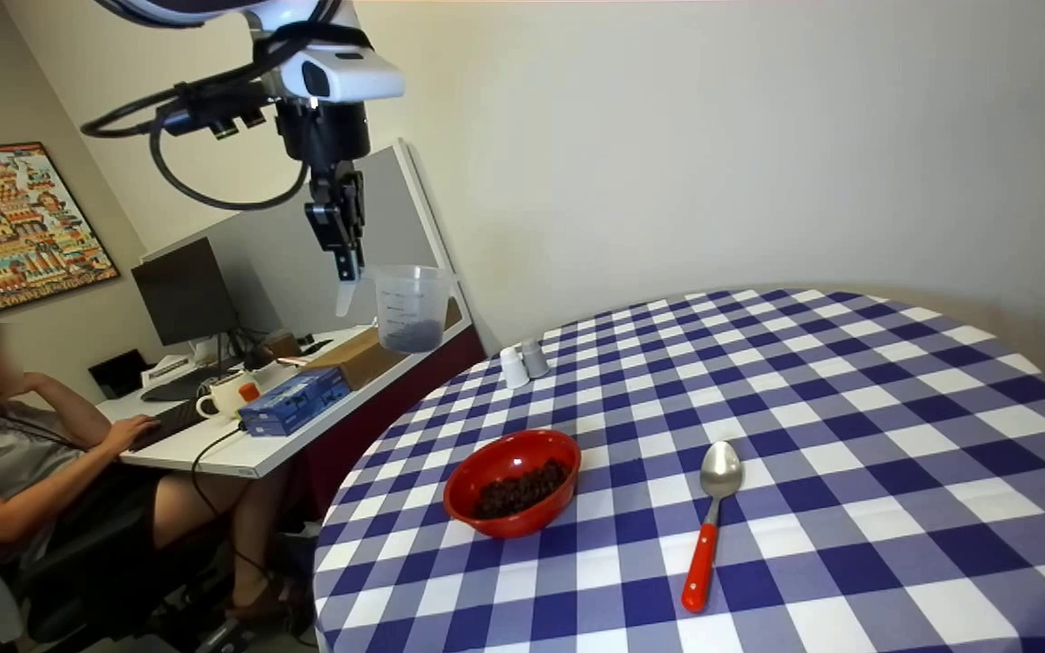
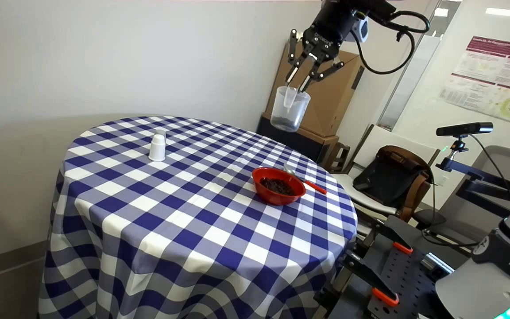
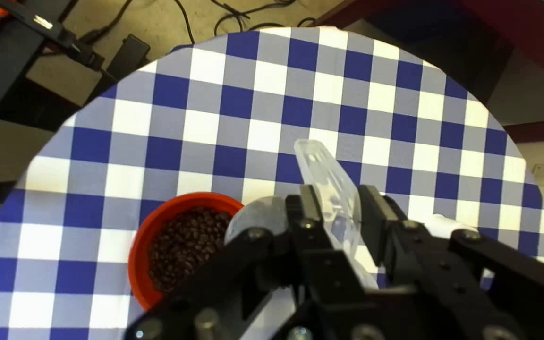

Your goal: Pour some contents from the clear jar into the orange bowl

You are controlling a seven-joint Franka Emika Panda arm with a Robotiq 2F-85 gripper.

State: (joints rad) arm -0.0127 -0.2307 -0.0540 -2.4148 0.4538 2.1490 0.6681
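Observation:
The clear jar is a translucent measuring cup with a handle, seen in both exterior views [image 1: 412, 304] [image 2: 291, 108]. It hangs nearly upright in the air, with dark contents at its bottom. My gripper [image 1: 350, 272] is shut on its handle; the fingers also show in an exterior view [image 2: 296, 86]. In the wrist view the handle [image 3: 327, 182] stands between the fingers [image 3: 335, 203], which hide much of the jar's body. The orange bowl [image 1: 493, 461] sits on the table in both exterior views [image 2: 277, 199]. It holds dark beans and shows left of the fingers in the wrist view [image 3: 142, 245].
A red-handled spoon [image 1: 704, 553] lies beside the bowl on the checked tablecloth [image 1: 804, 408]. Two small shakers [image 1: 515, 367] stand farther along the table. A desk with a blue box [image 1: 296, 404] and a seated person [image 1: 24, 462] are beside the table.

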